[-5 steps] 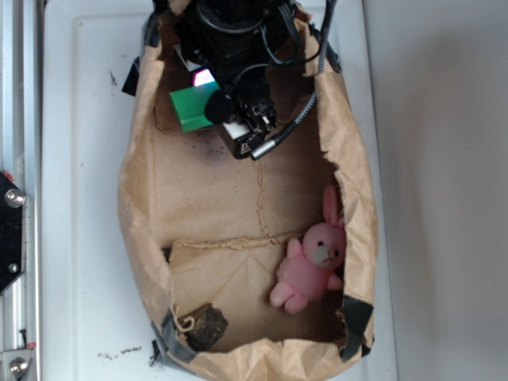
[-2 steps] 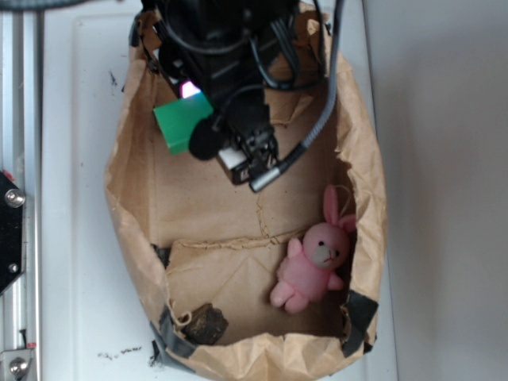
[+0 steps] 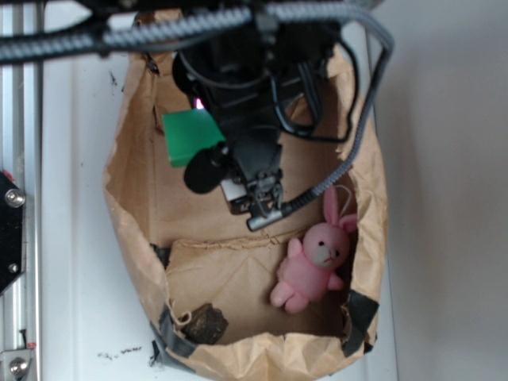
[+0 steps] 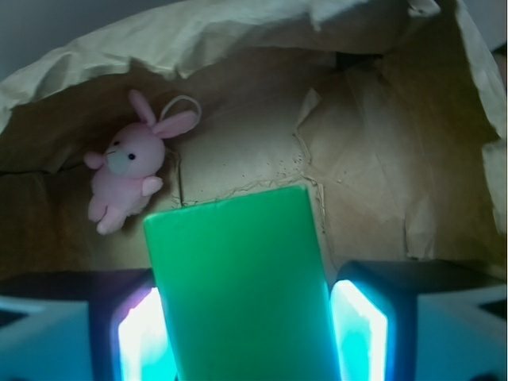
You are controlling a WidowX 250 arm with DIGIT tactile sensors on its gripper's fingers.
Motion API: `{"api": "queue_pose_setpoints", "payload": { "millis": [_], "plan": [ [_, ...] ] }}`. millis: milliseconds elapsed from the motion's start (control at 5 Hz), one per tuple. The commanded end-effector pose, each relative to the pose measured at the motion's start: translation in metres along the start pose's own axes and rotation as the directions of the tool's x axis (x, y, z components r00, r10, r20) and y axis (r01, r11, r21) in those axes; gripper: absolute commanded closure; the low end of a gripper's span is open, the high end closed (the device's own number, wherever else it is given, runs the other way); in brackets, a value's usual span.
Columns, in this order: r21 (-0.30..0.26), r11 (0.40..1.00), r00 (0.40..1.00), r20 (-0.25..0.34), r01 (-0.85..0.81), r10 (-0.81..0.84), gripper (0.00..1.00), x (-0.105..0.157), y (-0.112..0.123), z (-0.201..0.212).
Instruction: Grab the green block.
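The green block [image 3: 189, 135] is a smooth bright green brick, held over the upper left of the open brown paper bag [image 3: 127, 214]. My gripper [image 3: 208, 131] is shut on it, and the black arm covers the block's right end. In the wrist view the green block [image 4: 238, 278] fills the space between the two glowing pads [image 4: 359, 325], which press its sides, with my gripper [image 4: 252, 337] well above the bag floor [image 4: 373, 151].
A pink plush bunny [image 3: 313, 258] lies against the bag's right wall and shows as the bunny [image 4: 127, 167] in the wrist view. A dark brown lumpy chunk [image 3: 205, 323] sits in the bag's near-left corner. The bag rests on a white tabletop [image 3: 79, 238], with a metal rail [image 3: 12, 198] at the left.
The arm has risen toward the camera and looms larger, carrying the green block up off the bag floor. The bag's walls shifted slightly.
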State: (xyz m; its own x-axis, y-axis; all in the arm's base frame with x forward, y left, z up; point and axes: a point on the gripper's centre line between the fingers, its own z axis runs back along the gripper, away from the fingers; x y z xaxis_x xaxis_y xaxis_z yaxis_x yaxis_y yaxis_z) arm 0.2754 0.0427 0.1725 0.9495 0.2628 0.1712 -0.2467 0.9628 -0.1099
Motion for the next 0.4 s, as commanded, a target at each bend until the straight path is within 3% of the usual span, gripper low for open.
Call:
{"api": "queue_pose_setpoints", "payload": {
  "millis": [0,200],
  "plan": [
    [-0.036,0.996,0.985,0.155,0.082,-0.076,1.00,0.0040,-0.0051,0.0158],
    [-0.049,0.997,0.988,0.145,0.055,-0.047,1.00,0.0113,0.0006,0.0090]
  ]
}}
